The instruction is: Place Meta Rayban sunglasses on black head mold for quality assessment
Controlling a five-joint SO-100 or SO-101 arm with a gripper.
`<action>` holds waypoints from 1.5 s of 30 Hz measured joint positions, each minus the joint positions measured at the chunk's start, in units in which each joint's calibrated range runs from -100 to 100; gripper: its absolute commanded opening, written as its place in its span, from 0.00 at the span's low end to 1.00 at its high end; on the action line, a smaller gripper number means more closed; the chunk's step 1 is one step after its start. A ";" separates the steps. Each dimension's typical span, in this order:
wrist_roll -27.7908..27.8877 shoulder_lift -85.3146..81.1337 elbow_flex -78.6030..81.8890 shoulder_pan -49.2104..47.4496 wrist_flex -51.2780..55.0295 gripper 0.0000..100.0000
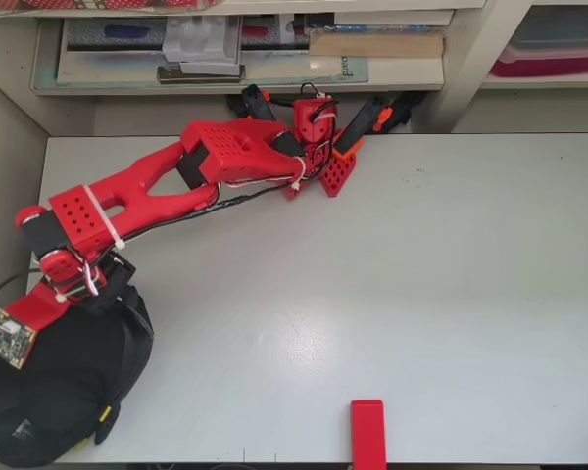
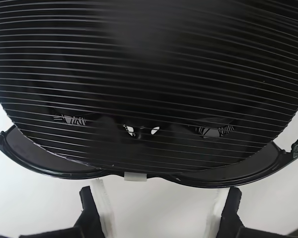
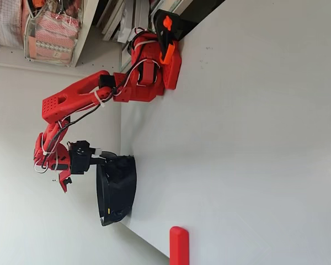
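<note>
Sunglasses [image 2: 139, 174] seated across the ribbed head mold [image 2: 149, 74], frame hugging its lower curve in the wrist view. Gripper [image 2: 156, 213] just below the frame, fingers apart, touching nothing. Temples mostly hidden.

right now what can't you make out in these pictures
- Sunglasses temples: in the wrist view the head mold fills the frame, so only the front rim shows; the arms run out of sight.
- Head mold: in the overhead view the arm covers its top and the frame edge crops it.
- Gripper: only its fingertips show at the wrist view's bottom edge; whether they touch the sunglasses is unclear.
- Red block: cropped by the overhead view's bottom edge.
</note>
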 measured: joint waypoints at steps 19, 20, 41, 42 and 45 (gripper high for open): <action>1.65 -3.78 0.63 1.48 0.00 0.93; 1.71 -4.79 1.89 1.80 0.00 0.93; -1.22 -6.30 9.47 -1.48 0.00 0.93; -1.22 -6.30 9.47 -1.48 0.00 0.93; -1.22 -6.30 9.47 -2.43 -0.08 0.93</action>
